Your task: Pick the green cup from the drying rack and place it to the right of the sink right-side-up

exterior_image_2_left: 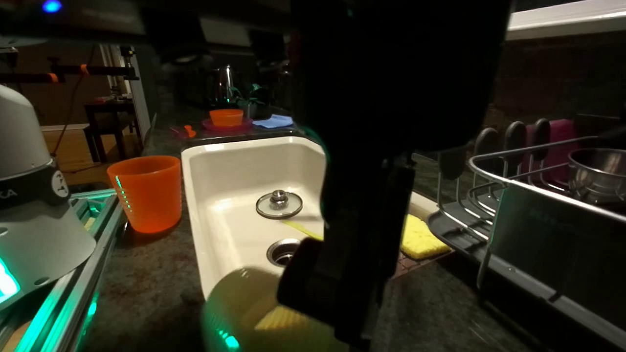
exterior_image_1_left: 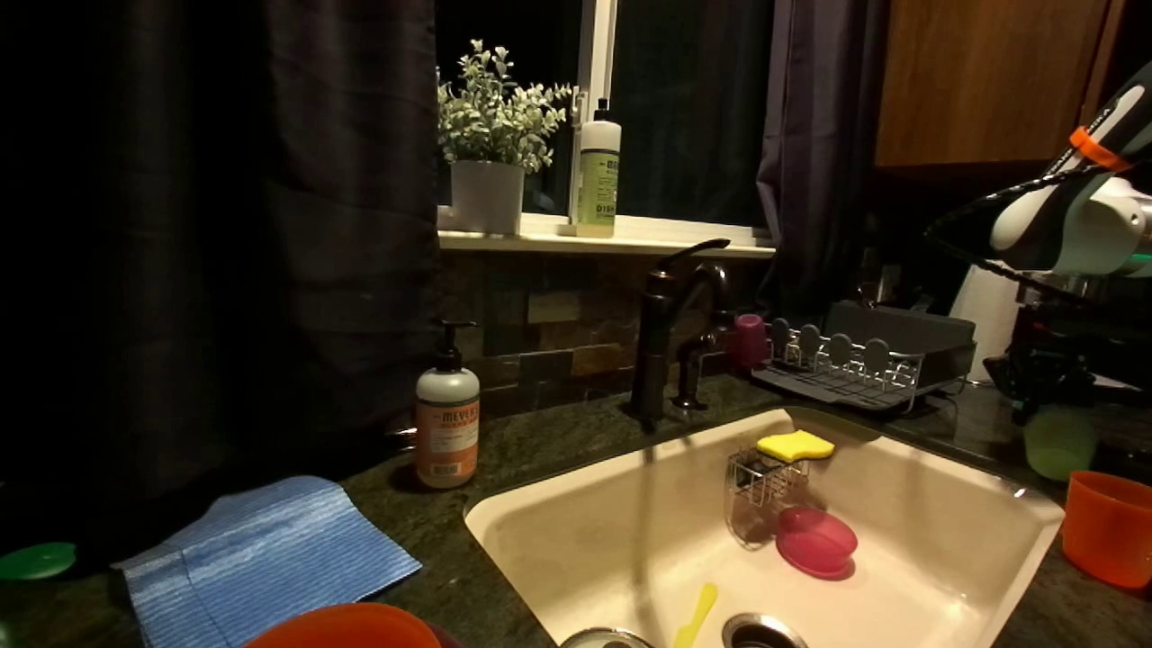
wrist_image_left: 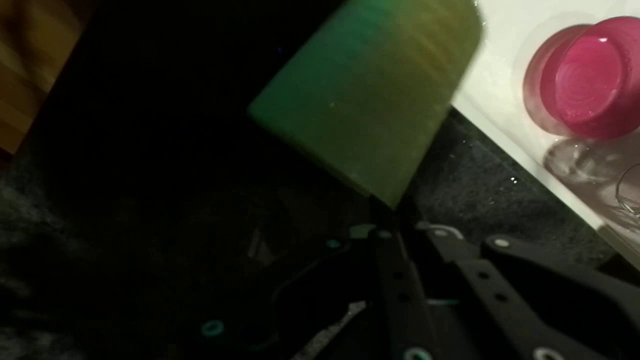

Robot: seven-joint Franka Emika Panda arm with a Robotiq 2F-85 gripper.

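The green cup [exterior_image_1_left: 1060, 443] is seen as a pale tumbler, olive with a teal-lit side in the wrist view; its edge is pinched by the gripper [wrist_image_left: 397, 214], and whether it is upright cannot be told. With the sink [exterior_image_1_left: 576, 522] taken as a dial in an exterior view, a blue cloth [exterior_image_1_left: 270, 558] is spread at nine o'clock, a soap bottle [exterior_image_1_left: 447, 423] stood just short of ten, the faucet [exterior_image_1_left: 655, 342] fixed at eleven. A yellow sponge [exterior_image_1_left: 796, 445] is placed inside at twelve. The drying rack [exterior_image_1_left: 900, 328] is set at one, the green cup held between two and three, beyond the rim; at three, counter [exterior_image_1_left: 1071, 607] space is taken up by an orange cup [exterior_image_1_left: 1107, 540]. In an exterior view, the sink [exterior_image_2_left: 220, 190] is partly hidden by the gripper.
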